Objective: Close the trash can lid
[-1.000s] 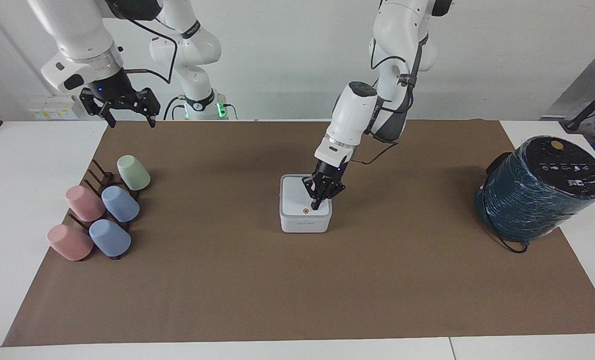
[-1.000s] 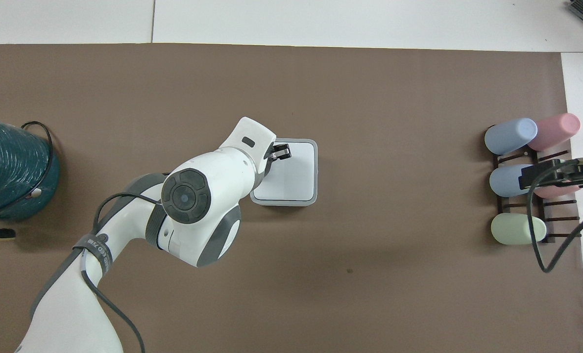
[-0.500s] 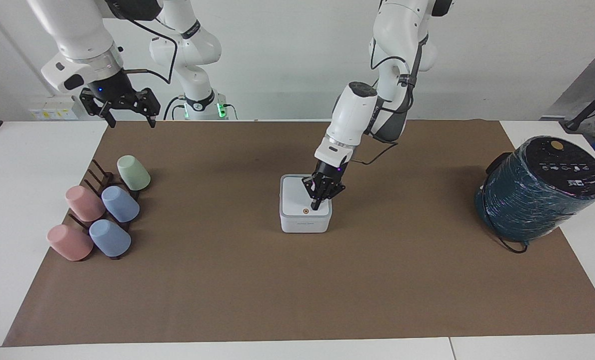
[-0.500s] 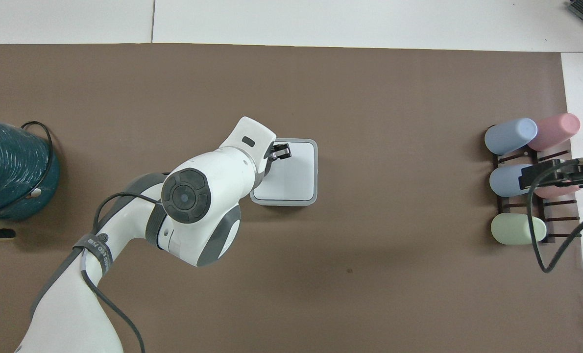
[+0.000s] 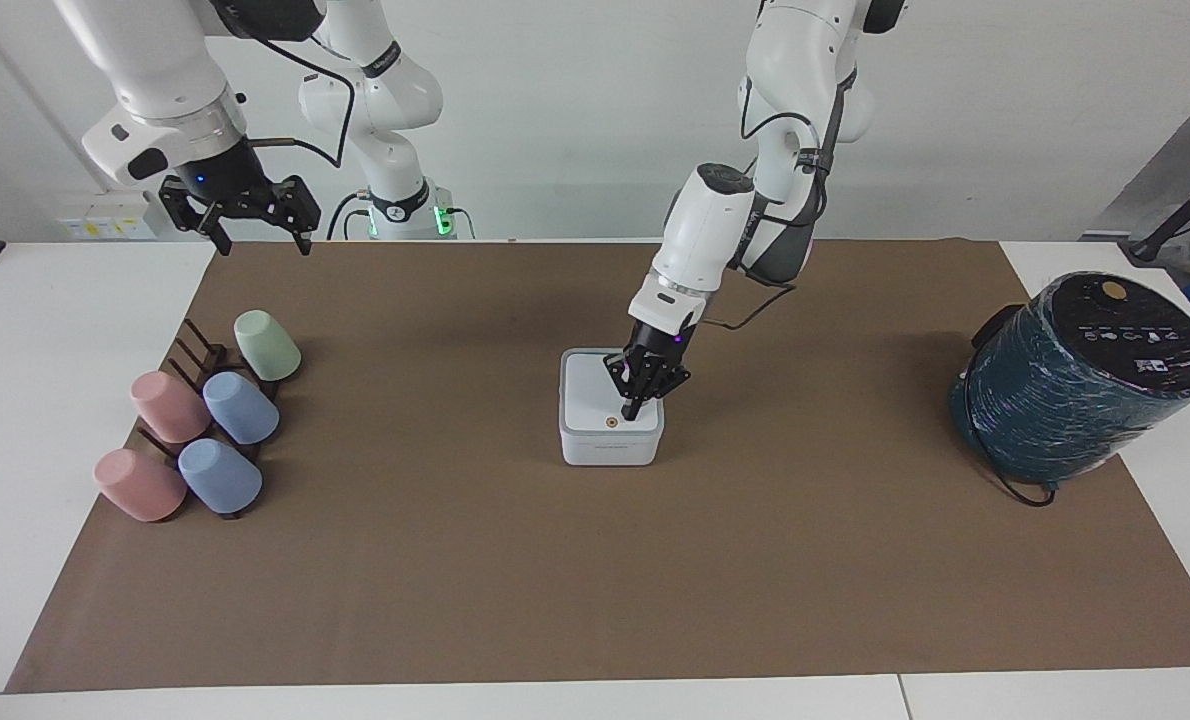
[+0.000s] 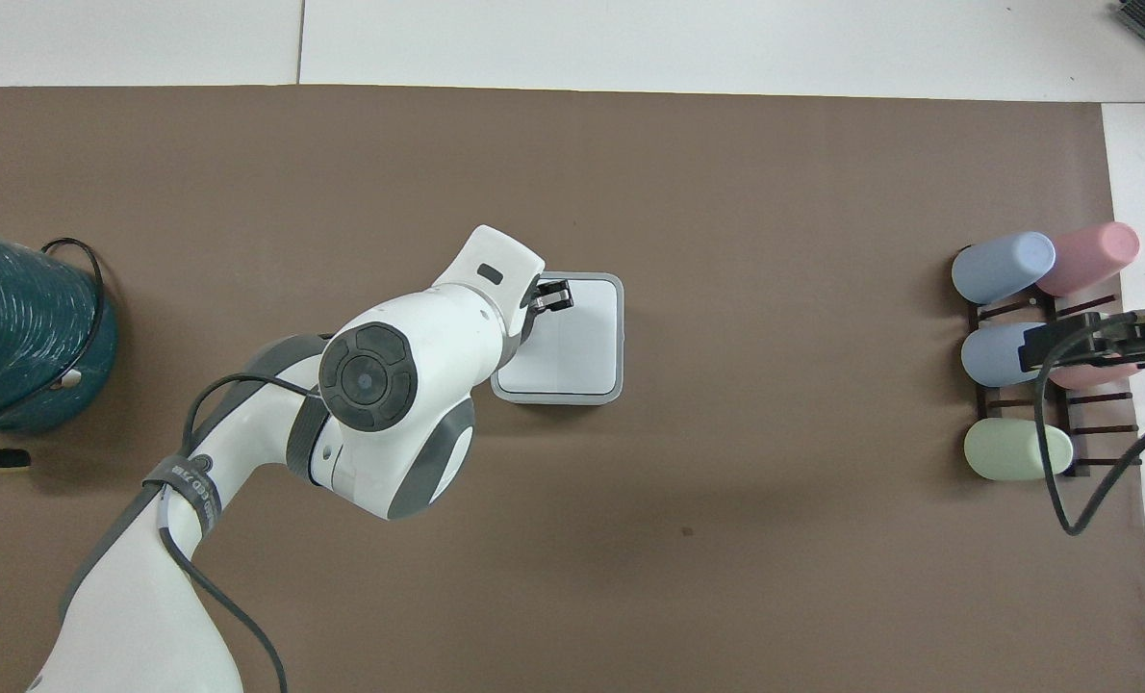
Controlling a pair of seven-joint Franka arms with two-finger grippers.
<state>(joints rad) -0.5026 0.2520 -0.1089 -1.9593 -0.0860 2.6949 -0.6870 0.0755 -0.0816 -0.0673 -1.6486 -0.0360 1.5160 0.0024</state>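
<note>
Trash can (image 5: 610,448): smooth white plastic, faint sheen | lid (image 5: 595,392): same plastic, matt top | table cover (image 5: 595,560): matt brown paper | cups (image 5: 240,407): matt pastel plastic | rack (image 5: 195,350): dark wood | cylinder (image 5: 1055,410): teal, wrapped in glossy crinkled film
</note>
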